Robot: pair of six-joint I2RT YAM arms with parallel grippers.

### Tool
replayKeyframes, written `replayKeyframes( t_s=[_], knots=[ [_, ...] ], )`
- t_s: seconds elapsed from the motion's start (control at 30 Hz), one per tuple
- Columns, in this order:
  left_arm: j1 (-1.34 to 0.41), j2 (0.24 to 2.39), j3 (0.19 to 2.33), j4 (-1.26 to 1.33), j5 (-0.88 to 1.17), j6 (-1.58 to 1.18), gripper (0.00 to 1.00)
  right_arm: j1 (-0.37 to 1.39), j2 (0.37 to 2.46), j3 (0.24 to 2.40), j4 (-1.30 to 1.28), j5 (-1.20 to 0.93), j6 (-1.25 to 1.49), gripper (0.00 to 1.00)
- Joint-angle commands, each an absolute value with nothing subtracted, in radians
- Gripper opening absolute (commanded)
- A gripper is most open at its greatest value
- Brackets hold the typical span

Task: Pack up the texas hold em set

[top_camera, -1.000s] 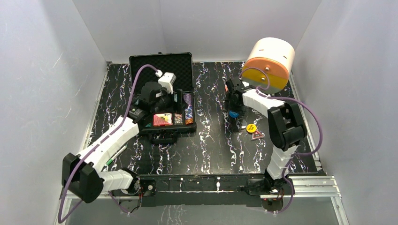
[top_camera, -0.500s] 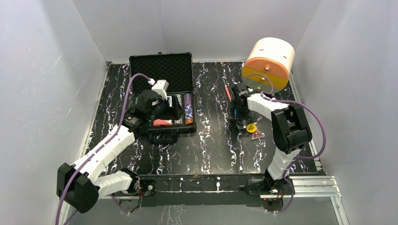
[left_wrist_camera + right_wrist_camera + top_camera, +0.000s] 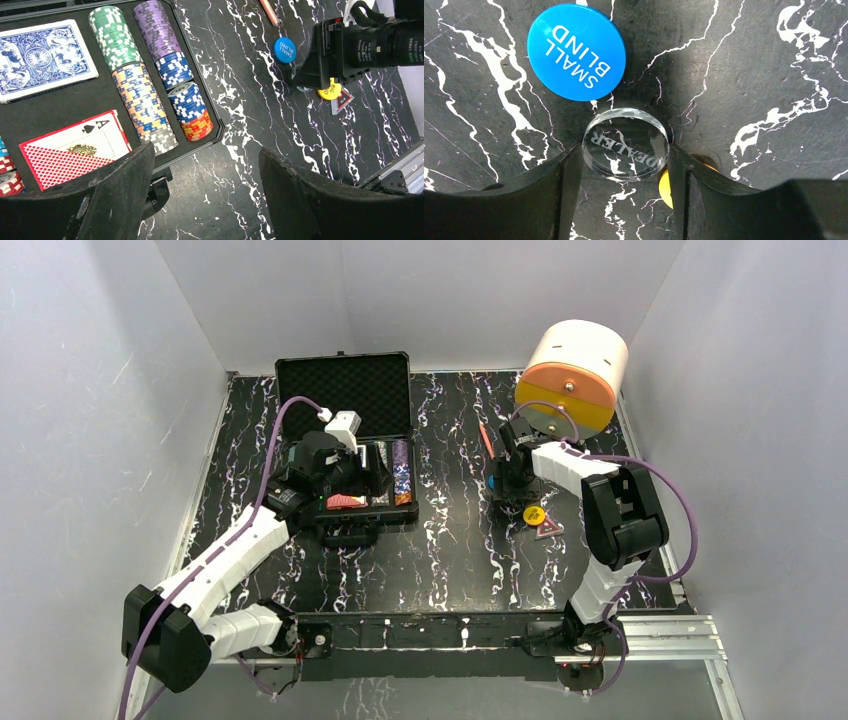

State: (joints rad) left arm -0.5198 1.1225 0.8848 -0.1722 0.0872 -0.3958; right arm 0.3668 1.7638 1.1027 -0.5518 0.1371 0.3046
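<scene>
The black case [image 3: 345,390] lies open at the back left, lid up. In the left wrist view its tray [image 3: 220,135] holds rows of striped poker chips [image 3: 145,100], a blue-backed deck [image 3: 40,57] and a red deck with an ace on top [image 3: 75,150]. My left gripper [image 3: 205,195] is open and empty above the case's front right corner. My right gripper [image 3: 624,165] is low over the table, both fingers pressed against a clear dealer button [image 3: 625,149]. A blue small blind button [image 3: 576,50] lies just beyond it. A yellow big blind button [image 3: 665,187] is partly hidden behind the right finger.
A big white-and-orange cylinder [image 3: 573,375] stands at the back right, close behind my right arm. A thin orange pen [image 3: 486,440] lies left of the right wrist. A small red triangle piece [image 3: 547,530] lies by the yellow button [image 3: 535,512]. A pen lies near the left arm [image 3: 250,568].
My left gripper drew back from over the case's middle towards its front right corner. My right gripper came down among the buttons, its fingers now against the clear dealer button.
</scene>
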Motion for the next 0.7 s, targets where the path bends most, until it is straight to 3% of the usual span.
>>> replayKeyframes(
  t_s=[0.0, 0.23, 0.67],
  knots=[
    [-0.518, 1.112, 0.907, -0.173, 0.075, -0.382, 0.75, 0.372, 1.777, 1.098, -0.557, 0.083, 0.302, 0.61],
    [-0.518, 1.103, 0.934, -0.193, 0.031, -0.377, 0.75, 0.415, 1.712, 1.101, -0.558, 0.141, 0.356, 0.54],
    [-0.518, 0.977, 1.006, -0.239, -0.257, -0.379, 0.76, 0.567, 1.559, 1.191, -0.51, 0.105, 0.479, 0.54]
  ],
)
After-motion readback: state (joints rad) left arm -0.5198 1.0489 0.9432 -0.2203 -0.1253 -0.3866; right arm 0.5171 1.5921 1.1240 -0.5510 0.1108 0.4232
